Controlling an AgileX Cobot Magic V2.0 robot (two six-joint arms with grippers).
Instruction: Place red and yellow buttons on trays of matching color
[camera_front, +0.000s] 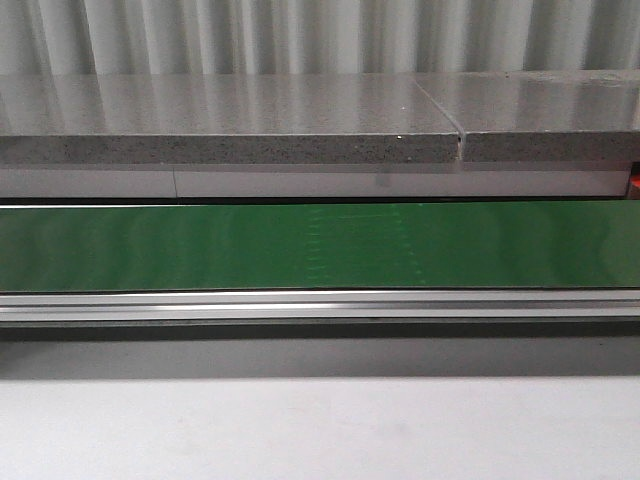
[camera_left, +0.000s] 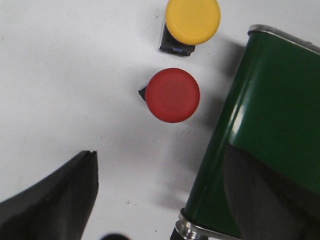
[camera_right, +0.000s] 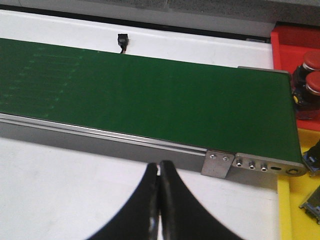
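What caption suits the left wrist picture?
Open left gripper above a red button and yellow button beside the green conveyor belt.

— What lies behind the green conveyor belt (camera_front: 320, 245)?
— A speckled grey stone shelf (camera_front: 230, 125), with a seam toward the right, beneath a corrugated metal wall (camera_front: 300, 35).
— And nearer?
— A white tabletop (camera_front: 320, 430), evenly lit.

Both grippers carry matte black fingers — the left's (camera_left: 55, 200) broad and wedge-shaped, the right's (camera_right: 150, 210) curved and tapering.
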